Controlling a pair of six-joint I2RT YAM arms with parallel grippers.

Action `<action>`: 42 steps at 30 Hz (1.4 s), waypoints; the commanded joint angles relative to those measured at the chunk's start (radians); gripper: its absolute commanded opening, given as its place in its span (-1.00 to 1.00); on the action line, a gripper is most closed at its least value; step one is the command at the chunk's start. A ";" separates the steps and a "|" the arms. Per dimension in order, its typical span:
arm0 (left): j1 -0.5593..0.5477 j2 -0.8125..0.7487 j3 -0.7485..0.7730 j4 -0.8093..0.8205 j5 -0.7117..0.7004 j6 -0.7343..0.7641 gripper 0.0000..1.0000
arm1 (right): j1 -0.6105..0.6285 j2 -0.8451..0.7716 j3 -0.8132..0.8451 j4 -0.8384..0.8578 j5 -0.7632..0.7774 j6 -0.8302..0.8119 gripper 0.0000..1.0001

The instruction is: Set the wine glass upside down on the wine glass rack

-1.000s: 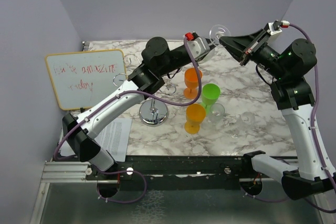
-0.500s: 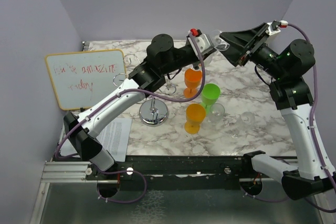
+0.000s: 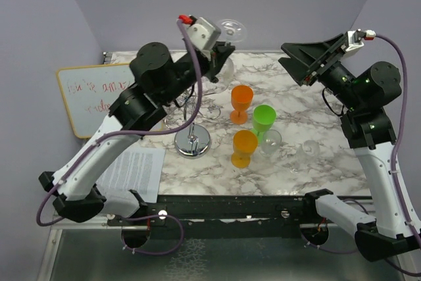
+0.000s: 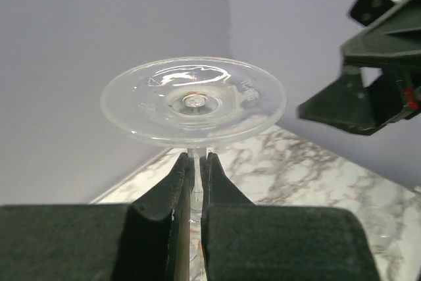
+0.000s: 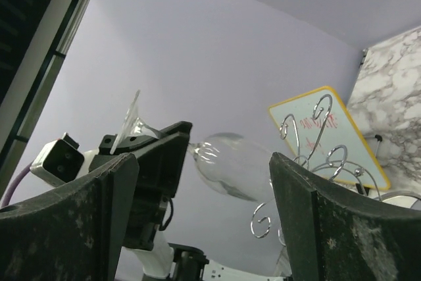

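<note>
Now | L fingers (image 4: 161, 212) pinch 1 wine glass (image 4: 194, 100) | R fingers (image 5: 335, 228) spread | 1 rack (image 3: 200, 144)

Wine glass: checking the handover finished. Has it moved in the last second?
Yes. The wine glass, clamped in the left gripper, has gone left, from right of the far orange cup to its left.
</note>
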State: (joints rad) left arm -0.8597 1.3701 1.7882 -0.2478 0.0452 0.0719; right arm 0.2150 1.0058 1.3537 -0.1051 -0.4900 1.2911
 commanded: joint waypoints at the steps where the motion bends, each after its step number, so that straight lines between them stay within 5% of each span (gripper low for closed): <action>1: 0.024 -0.167 -0.066 -0.082 -0.388 0.124 -1.00 | 0.004 -0.022 -0.009 -0.038 0.061 -0.094 0.72; 11: 0.091 -0.296 -0.180 -0.033 -0.748 0.304 -1.00 | 0.005 0.001 -0.075 0.030 0.026 -0.085 0.70; 16: 0.326 -0.217 -0.223 0.000 -0.741 0.298 -1.00 | 0.004 -0.003 -0.098 0.045 0.022 -0.087 0.69; 20: 0.661 -0.089 -0.144 -0.101 -0.472 0.105 -1.00 | 0.004 0.002 -0.097 0.038 0.015 -0.101 0.68; 28: 1.003 -0.117 -0.307 -0.006 0.139 -0.079 -1.00 | 0.004 -0.010 -0.104 0.034 0.040 -0.119 0.65; 35: 1.071 -0.157 -0.426 0.069 0.624 -0.130 -1.00 | 0.004 -0.022 -0.097 0.028 0.046 -0.152 0.64; 42: 1.098 -0.178 -0.582 0.277 0.888 -0.157 -1.00 | 0.003 -0.039 -0.101 0.020 0.060 -0.182 0.64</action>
State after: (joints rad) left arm 0.2173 1.2110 1.2812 -0.1566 0.6674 -0.0490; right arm 0.2150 0.9878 1.2568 -0.0982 -0.4557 1.1446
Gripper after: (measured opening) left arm 0.049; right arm 0.822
